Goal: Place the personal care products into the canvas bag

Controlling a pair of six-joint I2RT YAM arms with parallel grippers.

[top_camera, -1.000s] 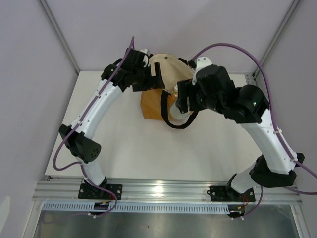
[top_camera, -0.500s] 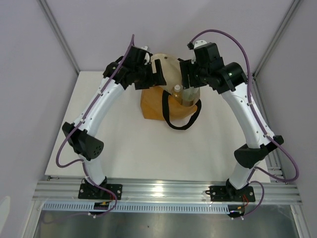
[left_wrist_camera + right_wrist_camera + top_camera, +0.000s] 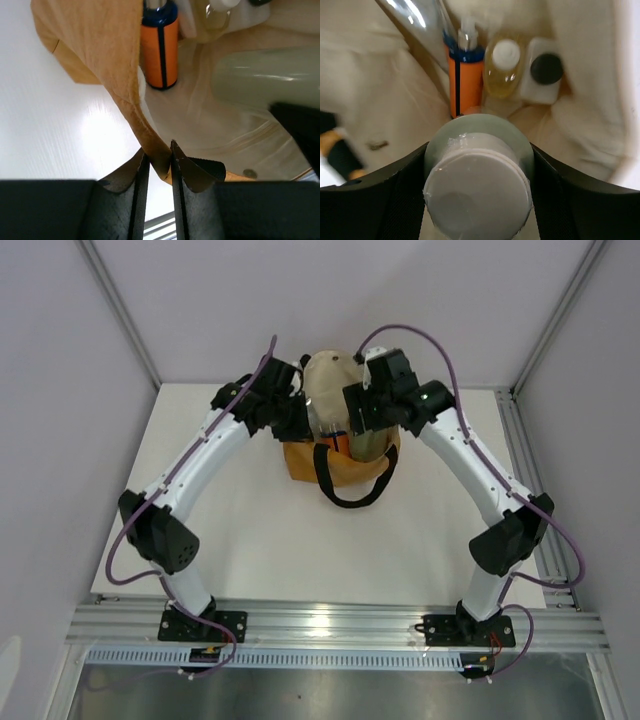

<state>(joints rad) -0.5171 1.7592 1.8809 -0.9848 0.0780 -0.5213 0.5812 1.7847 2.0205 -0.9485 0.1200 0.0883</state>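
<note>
Nearest to the left wrist camera, at the lower middle of that frame, the left gripper (image 3: pixel 157 172) is clenched on a fold of the rim of the mustard-tan canvas bag with cream lining (image 3: pixel 100 55). The pinch takes only a thin edge of cloth, so the likely trouble is that the cloth slips out and the mouth of the bag falls closed around the held bottle. The right gripper (image 3: pixel 477 200) grasps the clear bottle with a white cap (image 3: pixel 477 192), its jaws on both sides of the body, at the lower middle of the right wrist frame and already within the bag mouth. If it lets go from here, the bottle could probably drop onto the ones beyond it and knock them, or lean on the soft wall and roll. Further in, at the upper middle of that frame, the orange bottle with a dark blue cap (image 3: pixel 465 85), the rounded yellowish bottle (image 3: pixel 504 70) and the small white bottle with a grey cap (image 3: pixel 545 75) sit side by side, touching; whether they stand or lie cannot be told. A slim clear bottle (image 3: pixel 420 20) slants at the upper left.
</note>
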